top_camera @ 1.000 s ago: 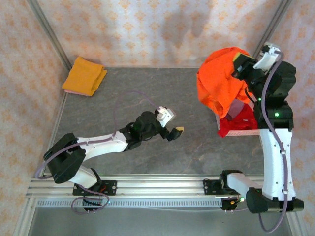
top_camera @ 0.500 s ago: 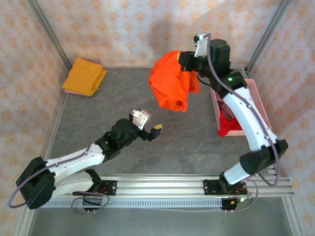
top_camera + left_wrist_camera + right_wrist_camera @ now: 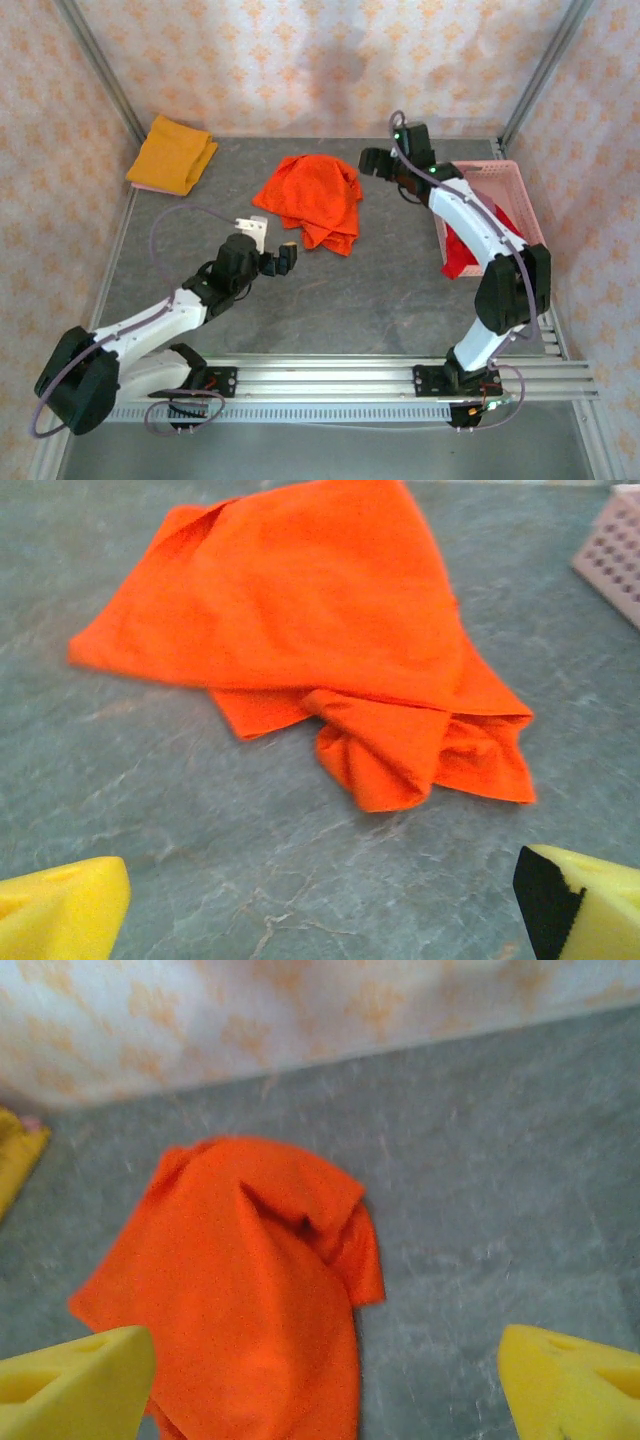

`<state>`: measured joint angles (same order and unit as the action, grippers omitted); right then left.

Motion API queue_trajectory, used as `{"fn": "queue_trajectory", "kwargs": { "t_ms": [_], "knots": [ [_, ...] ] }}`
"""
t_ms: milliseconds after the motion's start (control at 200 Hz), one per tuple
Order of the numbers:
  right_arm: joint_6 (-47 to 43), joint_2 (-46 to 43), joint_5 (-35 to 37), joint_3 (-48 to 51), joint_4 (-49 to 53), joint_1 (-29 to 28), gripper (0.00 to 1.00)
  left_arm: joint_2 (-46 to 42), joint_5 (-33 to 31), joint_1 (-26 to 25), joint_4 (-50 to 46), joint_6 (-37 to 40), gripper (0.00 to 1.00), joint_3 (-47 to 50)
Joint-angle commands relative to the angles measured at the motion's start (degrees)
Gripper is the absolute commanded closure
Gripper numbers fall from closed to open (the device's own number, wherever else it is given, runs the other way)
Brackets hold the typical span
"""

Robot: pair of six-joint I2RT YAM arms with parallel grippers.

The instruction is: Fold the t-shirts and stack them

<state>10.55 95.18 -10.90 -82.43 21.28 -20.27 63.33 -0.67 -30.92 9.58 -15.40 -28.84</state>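
Note:
A bright orange t-shirt [image 3: 310, 200] lies crumpled on the grey table, left of the pink basket [image 3: 507, 190]. My right gripper [image 3: 372, 163] hovers just right of the t-shirt, open, its yellow fingers [image 3: 75, 1380] wide apart above the orange cloth [image 3: 240, 1290]. On the near side of the shirt my left gripper [image 3: 280, 260] is open too, and the orange t-shirt [image 3: 320, 630] lies ahead of its fingertips [image 3: 60, 915]. A mustard yellow t-shirt [image 3: 172, 153] sits folded at the back left with a mauve edge [image 3: 142, 186] under it. A red t-shirt [image 3: 465, 252] hangs in the basket.
The pink lattice basket stands at the right edge of the table; its corner [image 3: 615, 550] shows in the left wrist view. Patterned walls and metal posts close in the back and sides. Bare grey tabletop [image 3: 380, 290] stretches between the orange shirt and the arm bases.
The right arm swung the orange shirt from above the basket leftward to mid-table, let go of it and opened. The left gripper moved leftward, toward the shirt's near edge.

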Motion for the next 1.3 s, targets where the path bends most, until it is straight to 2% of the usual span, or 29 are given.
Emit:
{"fn": "queue_trajectory", "kwargs": {
  "t_ms": [0, 185, 325, 480, 721, 826, 991, 1016, 1061, 1106, 1161, 1296],
  "knots": [
    [-4.3, -1.8, -2.0, 4.7, -7.0, -4.2, 0.12, 3.4, -0.2, 3.1, -1.7, -10.7, 0.00, -2.4],
    [-15.0, 6.0, 2.3, 5.3, -8.9, -12.9, 0.15, 7.3, 0.4, 6.3, -3.2, -18.3, 0.00, -3.5],
    [-15.2, 16.3, 3.3, -3.8, -6.2, -16.3, 0.25, 5.6, -2.3, 8.0, -5.8, -21.2, 0.00, -1.7],
    [-18.0, 27.9, 5.3, -16.6, -2.5, -20.4, 0.32, -0.8, -4.8, 10.4, -8.3, -23.2, 0.00, 2.9],
    [-18.7, 42.0, 7.0, -33.6, 4.6, -21.3, 0.44, -10.2, -5.9, 12.1, -15.5, -21.8, 0.00, 5.3],
    [-19.1, 45.1, 7.9, -37.2, 6.6, -21.2, 0.50, -12.4, -6.0, 12.2, -16.9, -21.5, 0.00, 5.8],
    [-20.0, 48.5, 7.0, -40.4, 9.1, -20.8, 0.51, -13.3, -5.6, 12.3, -16.7, -21.7, 0.00, 6.4],
    [-20.0, 48.6, 6.9, -40.6, 9.4, -20.8, 0.54, -13.3, -5.5, 12.3, -16.6, -21.7, 0.00, 6.4],
    [-19.5, 48.6, 7.0, -40.8, 9.8, -20.6, 0.67, -13.2, -5.4, 12.3, -16.5, -21.7, 0.00, 6.4],
    [-18.9, 47.9, 6.7, -40.5, 9.7, -20.5, 0.85, -13.1, -5.3, 12.3, -16.3, -21.5, 0.00, 6.3],
    [-18.7, 46.6, 6.7, -39.6, 9.0, -20.5, 1.00, -13.0, -5.2, 12.3, -15.9, -21.3, 0.00, 6.4],
    [-17.3, 41.9, 7.7, -37.5, 7.5, -20.5, 1.00, -11.6, -4.7, 12.3, -15.6, -18.4, 0.00, 6.1]
  ]
}}
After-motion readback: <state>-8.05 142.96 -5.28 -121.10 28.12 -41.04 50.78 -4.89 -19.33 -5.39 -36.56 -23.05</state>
